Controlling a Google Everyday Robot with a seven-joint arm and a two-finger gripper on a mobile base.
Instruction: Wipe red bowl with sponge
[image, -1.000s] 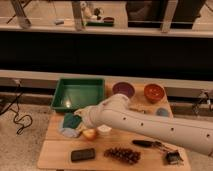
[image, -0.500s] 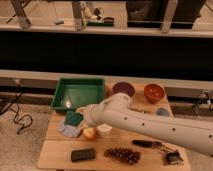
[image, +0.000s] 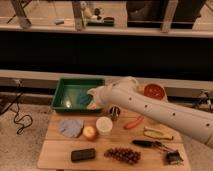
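Over the green tray (image: 62, 86), at the back left of the table (image: 52, 152), we are holding our gripper (image: 92, 98). Our arm (image: 165, 114) is reaching there from the lower right and is crossing the table on a slant. We cannot tell if the gripper is gripping anything or is free, because it is showing only as a pale shape against the tray.

The red bowl (image: 154, 91) is sitting at the back of the table, well apart from the gripper on its right, with the thick part of the arm lying between them and hiding the bowl's near edge. So, in our judgement, the coming move is turning on a sweep to the right along the back edge.

We are not seeing the sponge for certain. A blue-grey pad (image: 71, 127) is lying on the table just in front of the tray, below the gripper, and a dark block (image: 83, 154) is lying nearer the front edge; either may be it.

The table is wooden and is carrying many small things: a white cup (image: 104, 124), an apple (image: 90, 133) and grapes (image: 122, 155). It is standing on a speckled floor (image: 30, 107), with a dark wall under a ledge behind it.
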